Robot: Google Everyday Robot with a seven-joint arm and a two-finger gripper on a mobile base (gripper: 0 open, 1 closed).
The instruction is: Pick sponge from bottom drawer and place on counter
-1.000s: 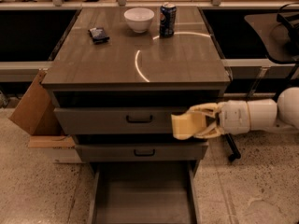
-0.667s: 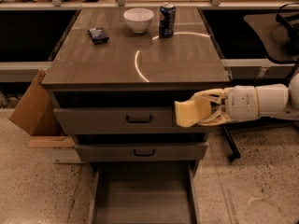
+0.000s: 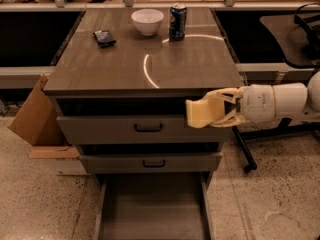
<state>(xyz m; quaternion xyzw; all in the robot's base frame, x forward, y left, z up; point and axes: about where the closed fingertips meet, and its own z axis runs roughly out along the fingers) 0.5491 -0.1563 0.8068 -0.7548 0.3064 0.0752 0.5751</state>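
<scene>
My gripper (image 3: 212, 111) reaches in from the right on a white arm and is shut on the pale yellow sponge (image 3: 199, 113). It holds the sponge in front of the top drawer's right end, just below the counter's (image 3: 125, 69) front edge. The bottom drawer (image 3: 152, 209) is pulled out below, and its flat tray shows nothing in it.
On the counter stand a white bowl (image 3: 147, 21), a dark soda can (image 3: 177, 21) and a small dark packet (image 3: 104, 37). Two upper drawers with black handles (image 3: 148, 128) are closed. A cardboard box (image 3: 36, 121) leans at the cabinet's left. A black stand leg (image 3: 243, 151) is at the right.
My gripper has lifted the sponge upward, from beside the top drawer's lower part to just under the counter's front edge, drifting slightly right.
</scene>
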